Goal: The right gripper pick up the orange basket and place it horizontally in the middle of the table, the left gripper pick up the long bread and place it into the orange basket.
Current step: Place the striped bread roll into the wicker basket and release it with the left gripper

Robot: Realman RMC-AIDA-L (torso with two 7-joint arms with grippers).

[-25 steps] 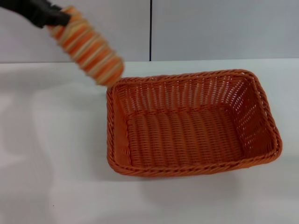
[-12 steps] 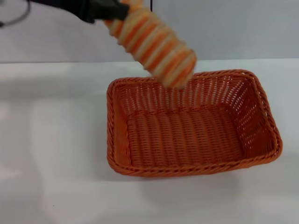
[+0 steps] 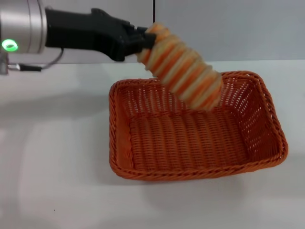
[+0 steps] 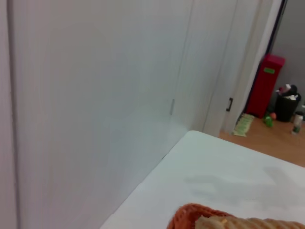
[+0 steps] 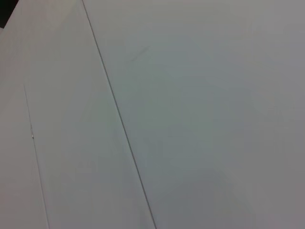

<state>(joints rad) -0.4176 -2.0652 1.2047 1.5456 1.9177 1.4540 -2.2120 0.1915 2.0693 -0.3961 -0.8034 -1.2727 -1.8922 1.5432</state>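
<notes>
Orange basket [image 3: 195, 129]: sitting flat on the table [image 3: 57, 157], long side running across, roughly mid-table and slightly toward the right edge. Its interior is holding nothing; the woven floor and sloping openwork walls are showing throughout. A sliver of its braided rim is also appearing in the left wrist view [image 4: 190, 214].

Long bread [image 3: 183, 74]: hanging in the air, tilted, its upper end being gripped and its lower end dipping toward the basket's far rim, over the far half of the basket. It is not touching the basket floor. Orange and cream cross stripes are showing along its whole length. A strip of the loaf is also lying along the frame edge of the left wrist view [image 4: 252, 223].

Left gripper [image 3: 143, 42]: reaching in from the table's far left side, above the far edge; its black jaws are clamping the bread's upper end, closed narrowly around it. The arm behind it is showing a silver collar with a green light [image 3: 8, 45].

Right gripper: not appearing in any view; the right wrist camera is facing only a plain pale panelled surface [image 5: 190, 119].
</notes>
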